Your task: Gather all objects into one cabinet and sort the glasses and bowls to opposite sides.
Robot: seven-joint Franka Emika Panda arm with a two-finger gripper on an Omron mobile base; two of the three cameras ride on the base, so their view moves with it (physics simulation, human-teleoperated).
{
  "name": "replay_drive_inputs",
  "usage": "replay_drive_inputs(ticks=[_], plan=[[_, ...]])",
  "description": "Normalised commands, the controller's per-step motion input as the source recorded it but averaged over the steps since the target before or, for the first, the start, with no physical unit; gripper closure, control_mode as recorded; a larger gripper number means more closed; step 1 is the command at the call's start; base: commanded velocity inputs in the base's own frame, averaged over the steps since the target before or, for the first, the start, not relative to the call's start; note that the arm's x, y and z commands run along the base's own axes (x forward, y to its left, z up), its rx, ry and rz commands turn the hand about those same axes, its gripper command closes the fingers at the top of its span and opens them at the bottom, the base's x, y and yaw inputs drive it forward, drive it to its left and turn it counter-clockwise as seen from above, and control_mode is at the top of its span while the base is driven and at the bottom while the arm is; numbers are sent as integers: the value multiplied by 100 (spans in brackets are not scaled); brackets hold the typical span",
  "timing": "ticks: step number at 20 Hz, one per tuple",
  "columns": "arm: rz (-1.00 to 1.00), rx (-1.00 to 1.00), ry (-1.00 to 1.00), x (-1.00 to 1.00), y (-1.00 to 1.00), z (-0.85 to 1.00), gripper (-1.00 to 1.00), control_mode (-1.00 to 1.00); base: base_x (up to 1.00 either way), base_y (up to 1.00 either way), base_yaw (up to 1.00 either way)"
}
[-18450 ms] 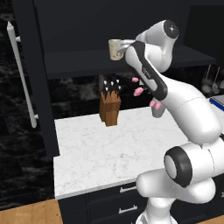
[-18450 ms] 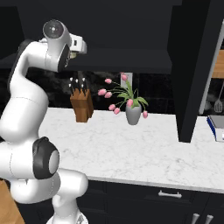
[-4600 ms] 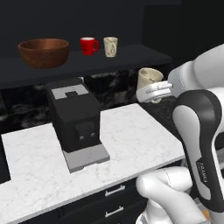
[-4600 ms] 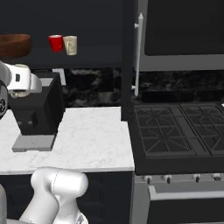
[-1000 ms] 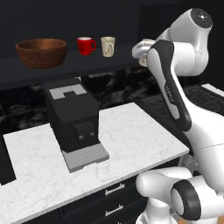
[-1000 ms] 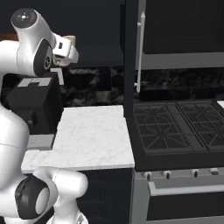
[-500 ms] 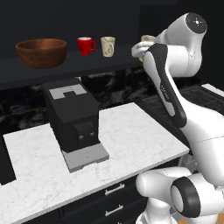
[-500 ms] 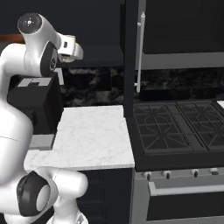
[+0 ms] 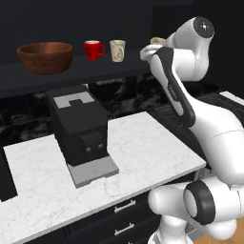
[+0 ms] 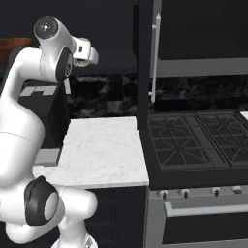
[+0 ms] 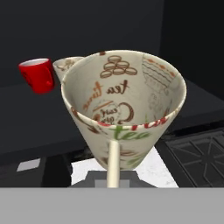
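One white marble counter beneath a dark cabinet shelf; gripper clamped tight on a patterned cream mug beside it.

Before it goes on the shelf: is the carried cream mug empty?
Empty: the hand view looks into the cream mug and shows only its printed inner wall.

One wooden bowl sits on the dark cabinet shelf. There are three mugs: one red mug, one cream mug on the shelf, and one cream mug at the gripper. One black coffee machine stands on the one marble counter. One stove sits beside it.
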Motion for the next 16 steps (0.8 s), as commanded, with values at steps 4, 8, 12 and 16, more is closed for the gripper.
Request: replay_drive_inputs(ticks=[4,8,12,16], plan=[[0,0,0,51,0,0,100,-100,0,0,0],[0,0,2,60,0,0,100,-100,0,0,0],[0,0,3,56,0,0,100,-100,0,0,0],[0,0,0,57,0,0,100,-100,0,0,0]])
